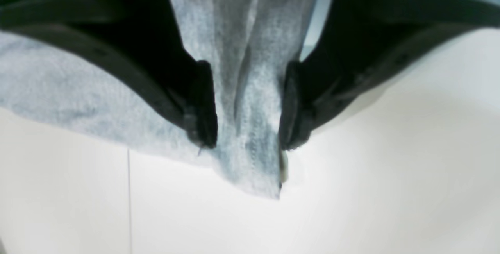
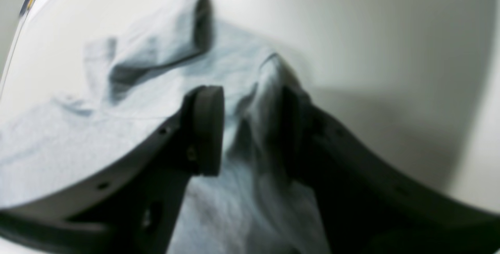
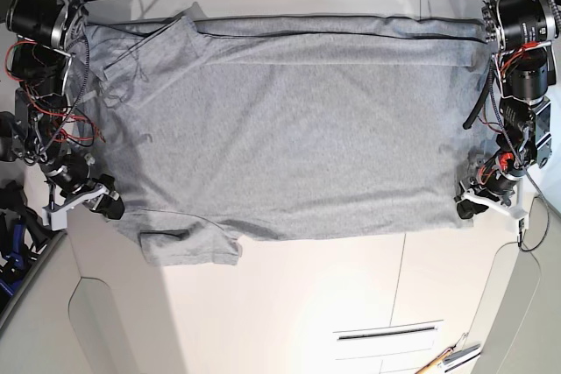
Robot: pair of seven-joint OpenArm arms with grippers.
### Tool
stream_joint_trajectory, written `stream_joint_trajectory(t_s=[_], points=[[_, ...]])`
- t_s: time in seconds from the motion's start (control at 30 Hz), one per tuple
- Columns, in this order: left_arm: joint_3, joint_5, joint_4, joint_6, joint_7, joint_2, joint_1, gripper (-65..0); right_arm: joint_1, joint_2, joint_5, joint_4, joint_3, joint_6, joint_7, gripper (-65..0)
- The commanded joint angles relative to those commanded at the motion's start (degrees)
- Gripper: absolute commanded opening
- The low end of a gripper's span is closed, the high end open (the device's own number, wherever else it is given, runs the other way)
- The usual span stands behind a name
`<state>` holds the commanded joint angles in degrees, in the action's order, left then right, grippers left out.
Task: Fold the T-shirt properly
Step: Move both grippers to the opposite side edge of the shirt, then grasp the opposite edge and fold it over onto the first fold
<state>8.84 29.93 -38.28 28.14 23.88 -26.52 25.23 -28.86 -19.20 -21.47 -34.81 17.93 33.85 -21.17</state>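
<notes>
The heather-grey T-shirt (image 3: 289, 129) lies spread flat across the white table (image 3: 351, 286), plain side up, with the sleeves and neck end at the left. One sleeve (image 3: 188, 247) points toward the front. In the base view my left gripper (image 3: 469, 206) sits at the shirt's front right corner. The left wrist view shows this gripper (image 1: 248, 140) open around a bunched fold of the shirt's hem (image 1: 58, 90). My right gripper (image 3: 110, 203) is at the front left, by the sleeve. The right wrist view shows it (image 2: 250, 101) open around a raised ridge of the grey cloth (image 2: 58, 140).
Both arms with their cables stand at the table's left (image 3: 39, 59) and right (image 3: 521, 50) edges. A slot (image 3: 386, 333) and some pens (image 3: 447, 358) are at the front right of the table. The shirt's far edge lies near the table's back edge.
</notes>
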Motion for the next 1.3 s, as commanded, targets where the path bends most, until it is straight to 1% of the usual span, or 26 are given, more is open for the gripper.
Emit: stream_joint_trajectory(t_s=[0.03, 0.07, 0.1, 0.17, 0.2, 0.3, 0.33, 0.37, 0.43, 0.47, 0.5, 0.53, 0.6, 0.67, 0.7, 0.8, 0.93, 0.97, 1.03, 1.1, 1.17, 1.23, 1.3], points=[[0.0, 0.0, 0.0, 0.0, 0.2, 0.0, 0.0, -53.6, 0.0, 0.0, 0.0, 0.0, -1.6, -0.04, 0.3, -41.5], [0.0, 0.0, 0.0, 0.0, 0.3, 0.0, 0.0, -59.1, 0.0, 0.0, 0.0, 0.0, -2.8, -0.24, 0.7, -45.6], [0.0, 0.0, 0.0, 0.0, 0.3, 0.0, 0.0, -64.2, 0.0, 0.0, 0.0, 0.0, -3.6, -0.46, 1.0, -51.7], [0.0, 0.0, 0.0, 0.0, 0.3, 0.0, 0.0, -65.0, 0.0, 0.0, 0.0, 0.0, -3.9, -0.46, 2.4, -65.0], [0.0, 0.0, 0.0, 0.0, 0.3, 0.0, 0.0, -65.0, 0.0, 0.0, 0.0, 0.0, -3.9, -0.46, 3.4, -65.0], [0.0, 0.0, -0.1, 0.2, 0.5, -0.3, 0.5, -65.0, 0.0, 0.0, 1.7, -1.6, -3.9, -0.42, 3.4, -65.0], [0.0, 0.0, -0.4, 0.7, 0.8, -0.5, 0.7, -65.0, 0.0, 0.0, 2.7, -2.5, -3.9, -0.42, 3.2, -65.0], [0.0, 0.0, -1.2, 1.8, 1.3, -0.8, 0.7, -65.0, 0.0, 0.0, 3.5, -3.6, -3.9, -0.42, 2.7, -65.0], [0.0, 0.0, -3.8, 4.1, 3.9, -1.5, 0.6, -65.0, 0.0, 0.0, 4.6, -6.6, -3.9, -0.42, 0.2, -65.0], [0.0, 0.1, -5.6, 4.7, 5.8, -1.8, 0.4, -65.0, 0.1, -0.1, 4.5, -8.4, -3.9, -0.42, -1.2, -65.0], [0.0, 0.7, -7.6, 4.7, 7.9, -2.1, 0.3, -65.0, 0.2, -0.2, 4.5, -10.4, -3.9, -0.39, -2.6, -65.0], [0.0, 1.4, -9.6, 4.5, 10.1, -2.3, 0.1, -65.0, 0.2, -0.2, 4.2, -12.1, -3.9, -0.39, -4.0, -65.0], [0.0, 3.1, -13.9, 4.0, 14.0, -3.0, -1.0, -65.0, 1.1, -0.8, 1.8, -15.8, -3.9, -0.37, -6.4, -65.0], [0.0, 3.9, -19.1, 4.0, 16.4, -4.2, -3.2, -65.0, 3.1, -1.9, -0.3, -19.9, -3.9, -0.37, -7.8, -65.0], [0.0, 3.9, -21.6, 3.9, 16.9, -5.0, -4.6, -65.0, 4.3, -2.5, -0.7, -21.9, -3.9, -0.35, -8.2, -65.0], [0.1, 3.9, -29.0, 1.3, 17.2, -7.5, -9.4, -65.0, 8.8, -4.2, -1.7, -27.7, -3.9, -0.37, -8.7, -65.0], [0.1, 3.9, -37.5, 1.0, 17.3, -10.0, -16.2, -65.0, 15.1, -7.2, -5.6, -33.2, -3.3, -0.39, -8.7, -65.0], [0.2, 3.9, -39.6, 0.4, 17.5, -10.6, -17.9, -65.0, 16.6, -7.8, -6.4, -34.4, -2.7, -0.39, -8.7, -65.0], [0.2, 3.9, -44.1, -1.6, 18.3, -11.4, -21.3, -65.0, 19.6, -8.4, -7.0, -36.5, -0.5, -0.39, -8.7, -65.0], [0.2, 3.7, -48.2, -2.0, 18.8, -11.6, -24.6, -65.0, 22.3, -8.4, -7.3, -37.9, 2.4, -0.39, -9.0, -65.0], [0.2, 3.7, -51.7, -2.0, 18.8, -11.6, -27.7, -65.0, 24.8, -8.4, -9.4, -38.0, 4.8, -0.42, -9.1, -65.0], [0.2, 3.7, -53.5, -2.0, 18.8, -11.5, -29.9, -65.0, 27.2, -8.3, -11.2, -38.0, 6.1, -0.42, -9.1, -65.0], [0.2, 3.7, -53.6, -2.0, 18.8, -11.1, -30.9, -65.0, 29.2, -8.2, -11.1, -37.9, 6.3, -0.61, -9.1, -65.0]])
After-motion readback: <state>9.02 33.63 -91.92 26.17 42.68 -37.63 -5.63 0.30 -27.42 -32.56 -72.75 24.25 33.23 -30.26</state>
